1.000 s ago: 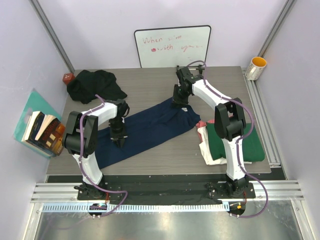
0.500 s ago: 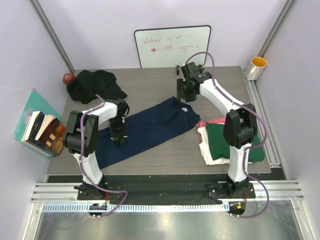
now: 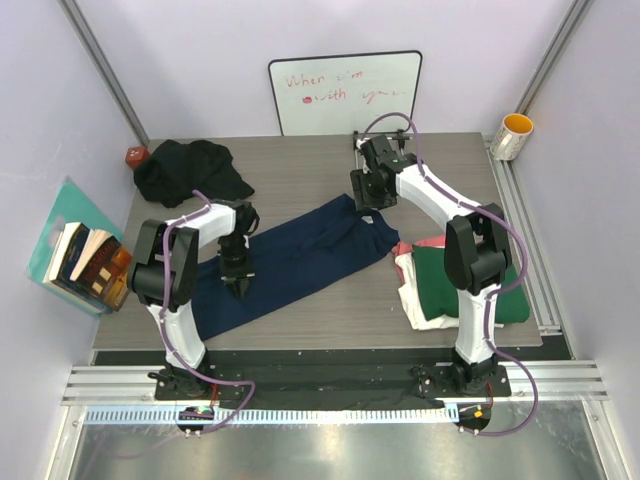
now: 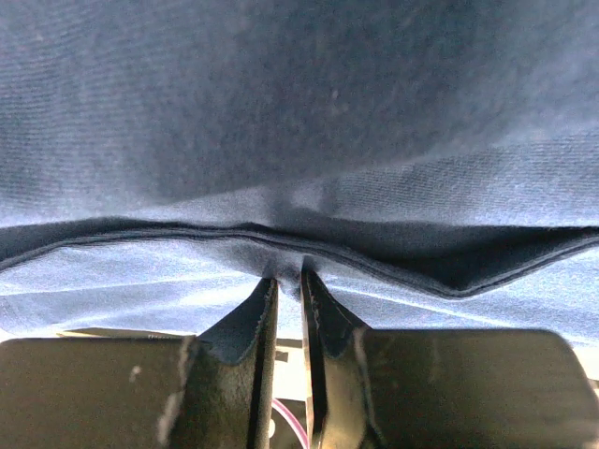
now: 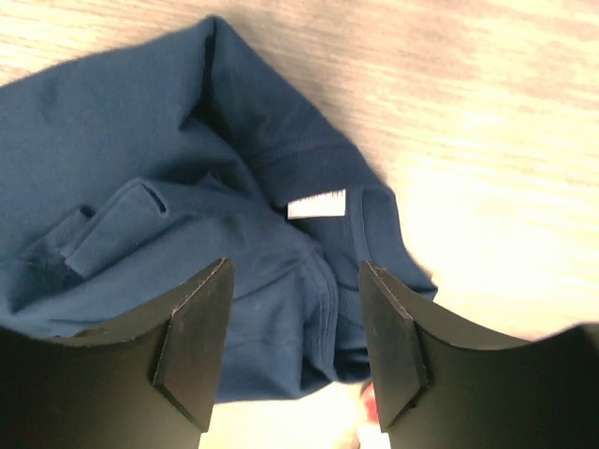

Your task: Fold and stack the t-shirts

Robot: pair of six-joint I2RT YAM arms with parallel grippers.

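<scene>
The navy blue t-shirt [image 3: 290, 258] lies stretched diagonally across the table, collar end at the upper right. My left gripper [image 3: 237, 281] is shut on a pinch of its fabric [image 4: 288, 281] near the lower left part. My right gripper [image 3: 366, 201] hovers open above the collar end; the white neck label [image 5: 316, 204] shows between its fingers [image 5: 197, 341]. The black t-shirt [image 3: 190, 170] lies crumpled at the back left. The dark green t-shirt [image 3: 510, 285] lies folded on the cream-white one [image 3: 420, 300] at the right, with the pink-red one [image 3: 432, 241] peeking out at the stack's far edge.
A whiteboard [image 3: 345, 93] with red writing leans on the back wall. A yellow-rimmed mug [image 3: 511, 135] stands at the back right. Books [image 3: 85, 262] lean by the left table edge. A small red object [image 3: 134, 156] sits at the back left corner.
My right gripper let go of the navy collar, rose toward the back, then came slightly down and nearer again, open. My left gripper stayed put on the shirt.
</scene>
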